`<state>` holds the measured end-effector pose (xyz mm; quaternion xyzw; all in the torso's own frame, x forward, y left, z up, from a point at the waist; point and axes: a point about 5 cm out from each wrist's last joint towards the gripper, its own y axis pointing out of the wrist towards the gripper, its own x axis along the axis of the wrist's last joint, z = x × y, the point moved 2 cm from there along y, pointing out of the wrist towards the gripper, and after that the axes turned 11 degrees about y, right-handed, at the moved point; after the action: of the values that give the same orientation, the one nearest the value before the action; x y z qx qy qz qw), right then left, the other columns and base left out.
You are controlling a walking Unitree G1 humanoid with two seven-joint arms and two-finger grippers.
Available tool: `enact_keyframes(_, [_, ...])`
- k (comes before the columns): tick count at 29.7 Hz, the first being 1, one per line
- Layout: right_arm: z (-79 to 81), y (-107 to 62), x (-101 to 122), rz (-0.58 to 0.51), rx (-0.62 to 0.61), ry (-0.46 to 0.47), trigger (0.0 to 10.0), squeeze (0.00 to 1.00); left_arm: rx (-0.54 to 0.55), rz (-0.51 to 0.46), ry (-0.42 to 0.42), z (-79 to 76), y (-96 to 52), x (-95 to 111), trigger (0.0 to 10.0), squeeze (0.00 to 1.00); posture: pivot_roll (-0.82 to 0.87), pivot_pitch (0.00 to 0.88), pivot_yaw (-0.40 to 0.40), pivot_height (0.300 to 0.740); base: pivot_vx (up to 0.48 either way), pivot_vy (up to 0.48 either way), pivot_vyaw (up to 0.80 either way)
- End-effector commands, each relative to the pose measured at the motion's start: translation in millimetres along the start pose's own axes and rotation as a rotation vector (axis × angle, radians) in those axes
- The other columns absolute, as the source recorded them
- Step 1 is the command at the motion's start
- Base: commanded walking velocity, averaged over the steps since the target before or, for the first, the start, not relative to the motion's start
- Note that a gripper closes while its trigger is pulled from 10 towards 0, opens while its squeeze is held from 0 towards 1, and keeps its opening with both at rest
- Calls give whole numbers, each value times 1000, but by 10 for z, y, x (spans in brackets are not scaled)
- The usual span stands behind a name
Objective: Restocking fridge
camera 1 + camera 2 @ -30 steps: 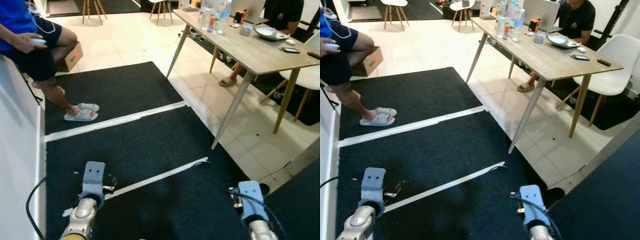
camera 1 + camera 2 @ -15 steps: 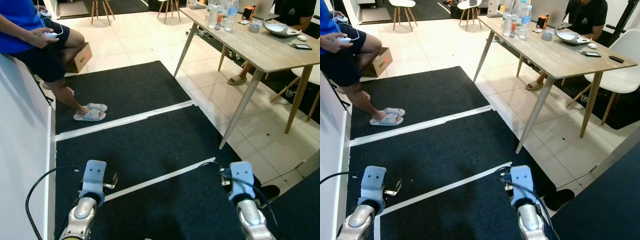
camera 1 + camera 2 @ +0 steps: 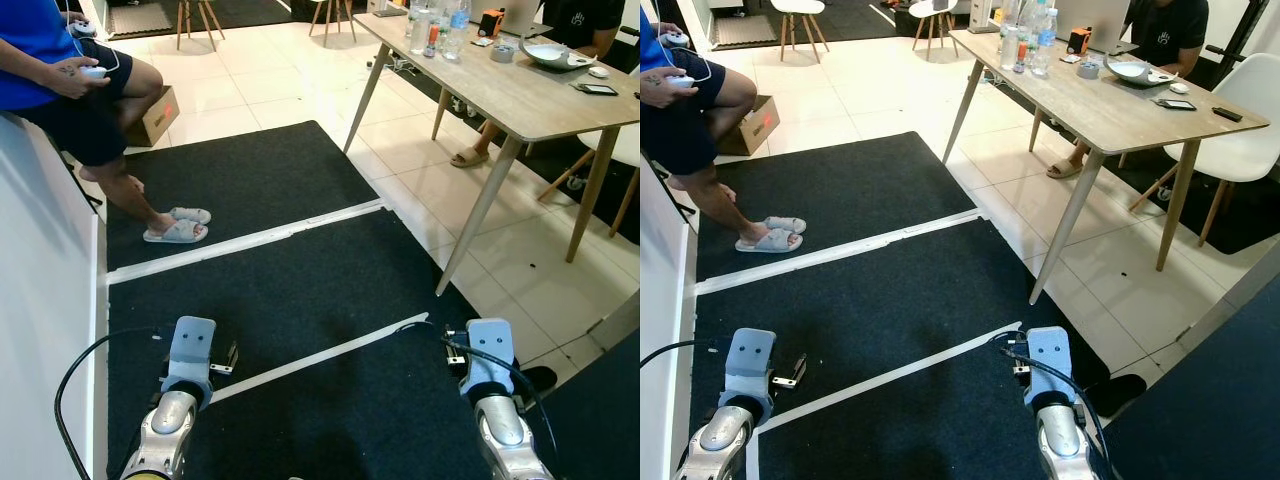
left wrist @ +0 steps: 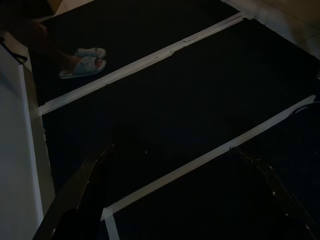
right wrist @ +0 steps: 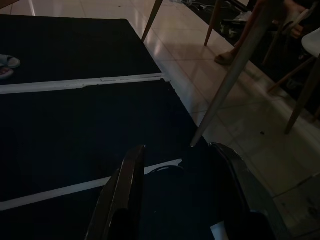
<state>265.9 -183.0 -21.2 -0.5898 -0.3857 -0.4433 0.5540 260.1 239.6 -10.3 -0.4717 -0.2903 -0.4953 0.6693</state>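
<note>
Left gripper: hangs low over the black mat. Fingers spread wide apart, nothing between them.

Right gripper: hangs low over the same mat, near its right edge. Fingers parted, holding nothing.

Cables: a black cable loops beside the left arm; another runs along the right wrist.

Mat: dark, crossed by two white tape lines running left to right and rising slightly toward the right.

Person seated, left: sits at the mat's far left edge, holding a handheld controller; one foot in a pale slipper rests on the mat.

Table: wooden, slanted legs, on the tiled floor to the far right. Bottles stand at its far end. A second person sits behind it.

Fridge and stock: no fridge or item to load is visible. Location, heading and long axis cannot be determined from these views.

Stage (judgement): transit or search; restocking not begun.

Risk 1: walking forward-left could strike the seated person's legs or slippers.

Risk 2: turning right could clip the near table leg and topple the bottles.

Risk 3: the loose cable could snag during arm swing.
</note>
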Motion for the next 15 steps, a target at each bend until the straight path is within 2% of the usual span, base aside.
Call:
enact_keyframes(1, [17, 0, 14, -4, -1, 4, 10000, 94, 9, 3, -14, -1, 12, 18, 10000, 0, 13, 9, -30, 740, 0, 0, 0])
enact_keyframes(8, [66, 27, 40, -10, -2, 2, 10000, 98, 14, 12, -6, 30, 34, 30, 10000, 0, 55, 0, 5, 740, 0, 0, 0])
enact_keyframes(15, [58, 40, 45, -9, -7, -2, 10000, 98, 10, 7, 0, 14, 64, 66, 10000, 0, 47, 0, 1, 740, 0, 0, 0])
